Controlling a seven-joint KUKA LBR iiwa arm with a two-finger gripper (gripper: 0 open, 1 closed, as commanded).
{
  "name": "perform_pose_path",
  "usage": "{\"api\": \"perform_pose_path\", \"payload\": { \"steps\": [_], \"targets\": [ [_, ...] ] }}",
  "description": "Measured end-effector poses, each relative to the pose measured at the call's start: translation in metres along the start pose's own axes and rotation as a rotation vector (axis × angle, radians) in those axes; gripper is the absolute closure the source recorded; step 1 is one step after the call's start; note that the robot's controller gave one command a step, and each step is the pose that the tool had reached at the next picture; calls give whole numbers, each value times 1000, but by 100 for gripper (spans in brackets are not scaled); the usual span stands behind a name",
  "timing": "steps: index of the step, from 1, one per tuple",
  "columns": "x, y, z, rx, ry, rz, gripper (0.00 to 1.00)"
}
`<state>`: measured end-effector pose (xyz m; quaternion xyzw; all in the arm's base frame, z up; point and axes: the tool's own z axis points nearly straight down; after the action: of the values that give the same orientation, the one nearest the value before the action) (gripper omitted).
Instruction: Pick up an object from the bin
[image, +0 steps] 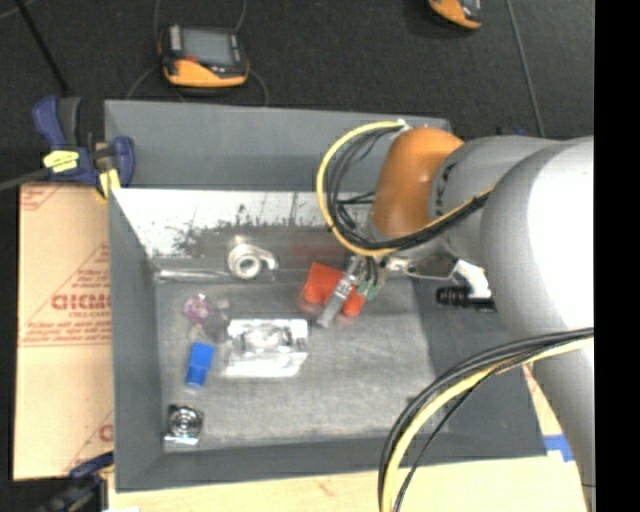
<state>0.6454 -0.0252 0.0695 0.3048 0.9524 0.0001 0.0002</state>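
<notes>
We see the claw (344, 297) low over the back of the bin (132, 300), right of centre. It lies across a red-orange block (320, 283), which hides the middle of that thing. Red shows on both sides of the claw, a larger patch on the left and a smaller one at the lower right. We cannot make out the block's full outline, nor whether the two patches belong to one thing. We cannot tell whether the claw stands wide or narrow, or whether it grips the block.

The wrist's orange cover (410, 185) and its looped cables (338, 205) hide the bin's back right corner. The grey arm covers most of the right side.

The rest lies well apart, to the left:
- A metal ring (248, 262) sits near the back wall.
- A crumpled clear packet (265, 347) lies near the middle, its contents too blurred to read.
- A small blue block (200, 364) sits just left of the packet.
- A pale purple thing (200, 310), hard to identify, lies behind the blue block.
- A shiny metal piece (184, 424) rests in the front left corner.
</notes>
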Motion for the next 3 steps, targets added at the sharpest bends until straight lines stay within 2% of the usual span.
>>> {"api": "perform_pose_path", "payload": {
  "steps": [1, 2, 3],
  "targets": [
    [-2, -1, -1, 1, -3, -5, 0],
    [-2, -1, -1, 1, -3, -8, 100],
    [-5, 0, -68, -5, -9, -11, 100]
  ]
}}
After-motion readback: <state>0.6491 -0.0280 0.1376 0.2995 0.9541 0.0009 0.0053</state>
